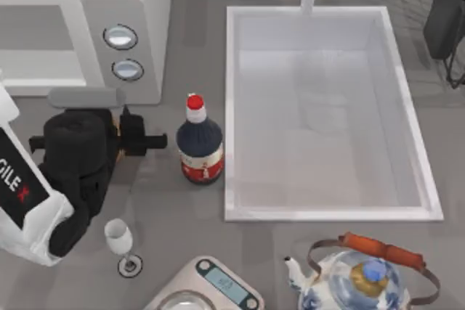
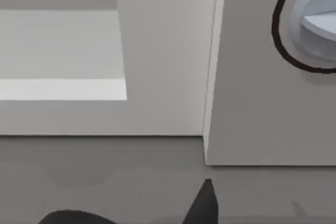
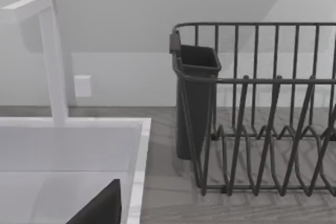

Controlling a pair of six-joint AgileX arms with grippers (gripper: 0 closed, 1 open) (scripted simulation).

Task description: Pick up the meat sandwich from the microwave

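just left gripper (image 1: 156, 139) before the microwave (image 1: 145, 5), jaws' opening unclear

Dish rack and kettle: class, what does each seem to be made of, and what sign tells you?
Dish rack: likely dark coated metal wire, judging by its thin, evenly bent bars. Kettle: apparently glazed ceramic, white with blue pattern and a slight sheen; its handle grip looks reddish-brown, perhaps wood.

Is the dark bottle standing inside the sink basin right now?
No. In the top view the dark bottle stands upright on the table just outside the left wall of the sink basin.
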